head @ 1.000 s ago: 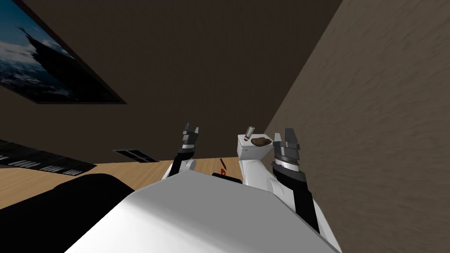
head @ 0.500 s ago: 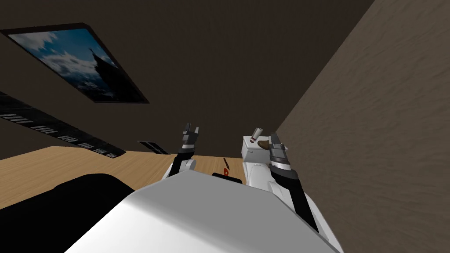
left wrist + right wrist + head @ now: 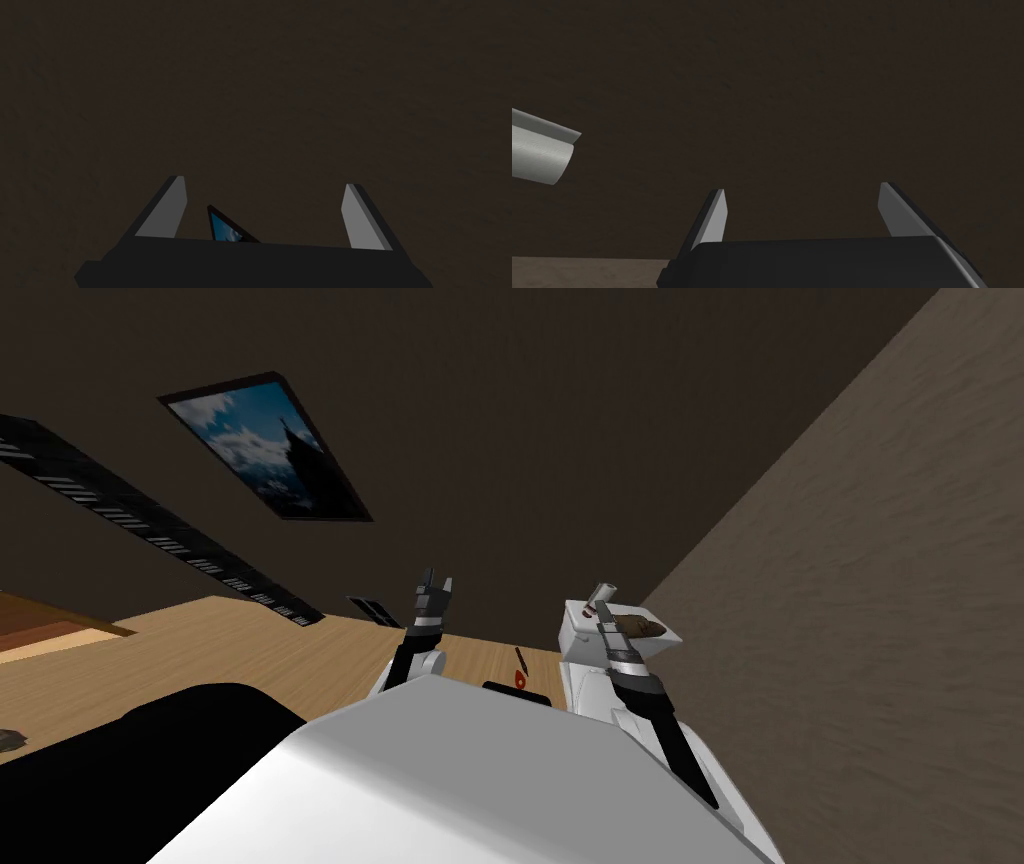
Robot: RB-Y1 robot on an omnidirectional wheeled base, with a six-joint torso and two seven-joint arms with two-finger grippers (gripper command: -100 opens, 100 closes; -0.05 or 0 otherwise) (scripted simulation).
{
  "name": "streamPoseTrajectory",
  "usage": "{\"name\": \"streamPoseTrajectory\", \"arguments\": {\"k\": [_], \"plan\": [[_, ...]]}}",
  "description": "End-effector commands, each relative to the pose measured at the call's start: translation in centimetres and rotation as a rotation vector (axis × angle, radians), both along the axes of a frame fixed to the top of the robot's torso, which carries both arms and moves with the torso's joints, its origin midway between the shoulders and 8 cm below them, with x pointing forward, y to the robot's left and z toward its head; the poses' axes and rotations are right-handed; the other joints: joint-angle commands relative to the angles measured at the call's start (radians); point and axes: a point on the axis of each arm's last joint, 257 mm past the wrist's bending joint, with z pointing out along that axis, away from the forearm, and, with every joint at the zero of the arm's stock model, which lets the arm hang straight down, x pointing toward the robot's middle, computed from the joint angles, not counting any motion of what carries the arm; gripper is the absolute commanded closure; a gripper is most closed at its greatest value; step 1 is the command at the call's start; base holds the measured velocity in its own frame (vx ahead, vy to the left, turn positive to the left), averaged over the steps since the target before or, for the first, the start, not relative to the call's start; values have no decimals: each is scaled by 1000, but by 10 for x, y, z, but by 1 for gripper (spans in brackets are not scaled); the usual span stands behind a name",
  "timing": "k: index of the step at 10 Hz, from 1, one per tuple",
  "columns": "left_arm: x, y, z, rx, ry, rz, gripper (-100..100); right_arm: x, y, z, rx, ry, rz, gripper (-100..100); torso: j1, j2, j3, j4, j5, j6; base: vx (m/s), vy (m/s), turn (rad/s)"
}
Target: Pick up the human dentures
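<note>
A brown lump [image 3: 637, 625] and a small red and white thing, the latter the likeliest match for the dentures, lie on top of a white boxy fixture [image 3: 585, 646] against the right wall. A light grey cylinder [image 3: 601, 592] stands tilted at the top's far edge. My right gripper [image 3: 602, 612] hangs over that top, just left of the brown lump. In the right wrist view the gripper [image 3: 803, 192] is open and empty, facing a dark wall, with the grey cylinder [image 3: 538, 154] off to one side. My left gripper [image 3: 434, 584] is raised in front of me, and in its wrist view it [image 3: 265, 181] is open and empty.
The tan right wall [image 3: 860, 618] runs close beside the fixture. A small red and dark object [image 3: 519, 673] lies on the wooden floor [image 3: 250, 638] between my arms. A floor vent [image 3: 372, 610] sits by the dark far wall. A small dark thing [image 3: 8, 740] lies far left.
My view has swung, sliding the wall picture to the right. My right gripper has moved left, from beside the brown lump's right side to over the fixture's top.
</note>
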Motion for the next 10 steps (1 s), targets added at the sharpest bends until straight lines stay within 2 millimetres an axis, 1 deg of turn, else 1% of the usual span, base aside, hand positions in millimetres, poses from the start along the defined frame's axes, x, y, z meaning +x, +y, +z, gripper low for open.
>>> {"name": "streamPoseTrajectory", "arguments": {"k": [1, 2, 3, 4, 5, 6, 7, 8, 9, 10], "plan": [[0, 0, 0, 0, 0, 0, 0, 2, -1, -23, -78, 46, -2, -100, 0, 0, 0, 0, 0, 0, -15, 46, 170], [0, 0, 0, 0, 0, 0, 0, 2, 0, -23, -82, 47, 0, -100, 1, 0, 0, 0, 0, -1, -15, 32, 102], [0, 0, 0, 0, 0, 0, 0, 5, -2, -45, -148, 88, -3, -100, 0, 0, 0, 0, 0, 0, -18, 34, 338], [0, 0, 0, 0, 0, 0, 0, 5, -2, -62, -194, 123, 3, -100, 0, 0, 0, 0, 0, 0, -32, 59, 203], [0, 0, 0, 0, 0, 0, 0, 5, -4, -68, -232, 134, 2, -100, 1, 1, 0, 0, 0, -1, -27, 42, 102], [0, 0, 0, 0, 0, 0, 0, 5, -8, -92, -290, 181, 7, -100, 0, 1, 0, 0, 0, 0, -26, 39, 264], [0, 0, 0, 0, 0, 0, 0, 5, -9, -93, -315, 179, 4, -100, 0, 1, 0, 0, 0, -1, -17, 24, 110], [0, 0, 0, 0, 0, 0, 0, 4, -14, -116, -377, 224, 6, -100, -1, 0, 0, 0, 0, 0, -16, 35, 197], [0, 0, 0, 0, 0, 0, 0, 3, -16, -118, -403, 226, 7, -100, 0, 0, 0, 0, 0, -1, -15, 31, 134], [0, 0, 0, 0, 0, 0, 0, 0, -24, -144, -469, 275, 7, -100, -1, 0, 0, 0, 0, 0, -23, 36, 233]]}}
